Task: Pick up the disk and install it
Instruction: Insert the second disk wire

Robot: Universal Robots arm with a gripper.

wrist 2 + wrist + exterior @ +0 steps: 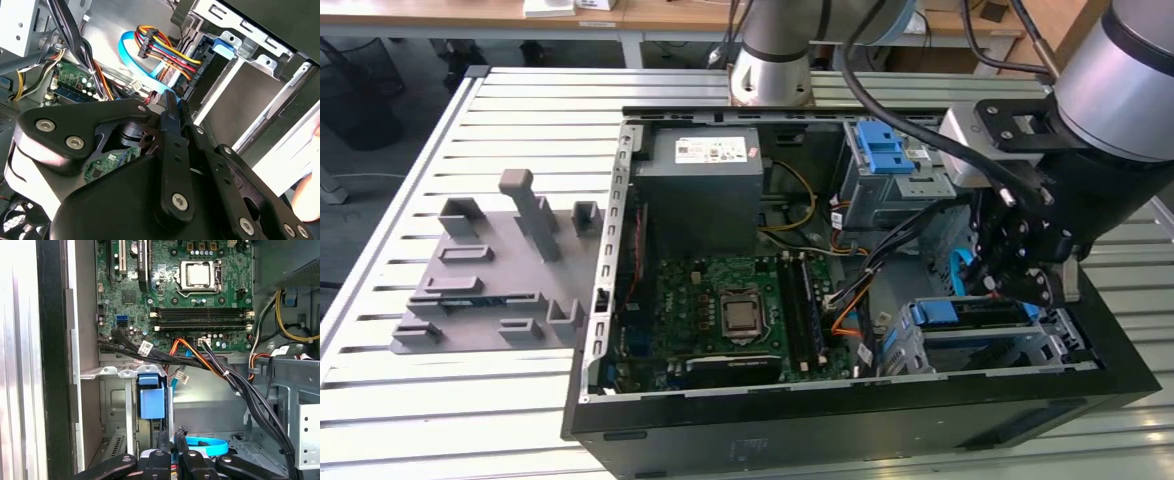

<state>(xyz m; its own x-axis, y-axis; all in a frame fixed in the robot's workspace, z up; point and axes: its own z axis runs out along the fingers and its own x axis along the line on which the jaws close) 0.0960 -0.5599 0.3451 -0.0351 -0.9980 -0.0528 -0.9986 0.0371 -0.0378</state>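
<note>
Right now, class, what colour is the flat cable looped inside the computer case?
Light blue; the flat cable shows best in the second wrist view.

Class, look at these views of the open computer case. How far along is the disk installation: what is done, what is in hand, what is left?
Done: the disk appears to sit already in the drive cage, with its blue rail showing. In hand: the claw hangs right over it, beside the cables. Left: I cannot tell whether the disk is fully seated.

Disk (pixel 983 312) with blue rails, seated flat in the case's lower drive cage, dark top showing
</note>
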